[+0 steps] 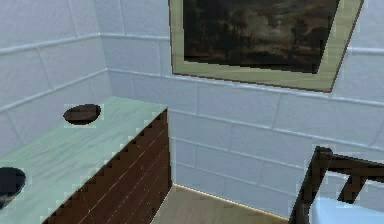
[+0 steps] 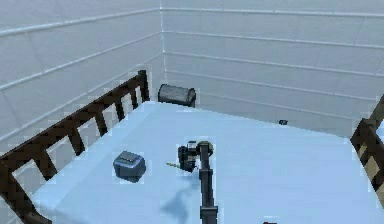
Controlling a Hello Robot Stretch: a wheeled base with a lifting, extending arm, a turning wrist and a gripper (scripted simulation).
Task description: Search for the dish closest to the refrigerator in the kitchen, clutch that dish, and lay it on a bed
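The counter (image 1: 70, 150) is showing a pale, matt, grained top over dark wooden planks, the painting's frame (image 1: 343, 45) is looking like light smooth wood, and the bed (image 2: 270, 140) is wearing a smooth pale-blue cloth inside dark, matt wooden rails (image 2: 85, 113).

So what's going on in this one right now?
The robot's arm reaches out over a bed with a pale blue mattress and a dark wooden frame. A small grey thing lies on the mattress, left of the fingers and apart from them. Whether the fingers hold anything cannot be told. A grey cylinder lies at the bed's far end. In the forward view, a dark dish sits on a green-topped counter near a framed painting.
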